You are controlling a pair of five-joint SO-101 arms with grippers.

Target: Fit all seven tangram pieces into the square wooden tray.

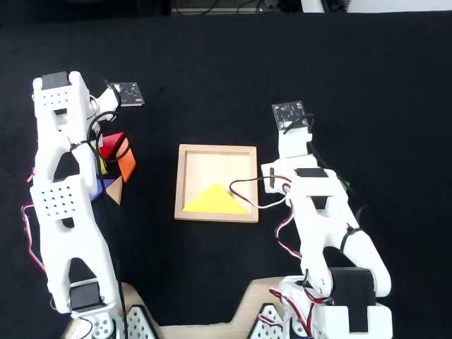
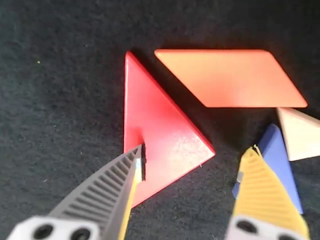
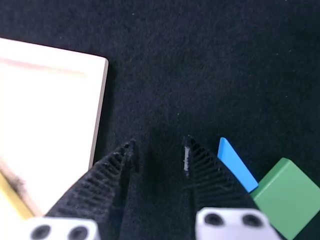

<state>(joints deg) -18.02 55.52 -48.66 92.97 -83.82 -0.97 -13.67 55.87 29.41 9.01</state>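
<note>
Stage: early in the fill, judged from one piece seated and six outside. The yellow triangle (image 1: 214, 200) lies in the tray (image 1: 216, 147), its long side along the tray's near edge. The step in hand appears to be the pick-up of the red triangle (image 2: 160, 140) from the cluster left of the tray.

Right jaws: parted by a narrow gap and gripping nothing, they hang over bare bench (image 3: 210, 60) just beside the tray's right edge. A light-blue piece (image 3: 235, 165) and a green piece (image 3: 285, 195) lie past them, farther from the tray.

Left jaws: released and spread wide. The grey finger (image 2: 115, 185) has its tip over the red triangle near its straight side, and the yellow finger (image 2: 262, 187) stands over a blue piece (image 2: 277, 150). Whether either tip touches cannot be told – nothing is gripped.

Beyond the red triangle lies an orange parallelogram (image 2: 230, 77), close but apart from it. A tan triangle (image 2: 300, 132) sits beside the blue piece.

Next move, as a judgement: bring the yellow finger inward, clear of the blue piece, so that the closure pinches the red triangle alone. Then lift and carry it to the tray's open far half.
</note>
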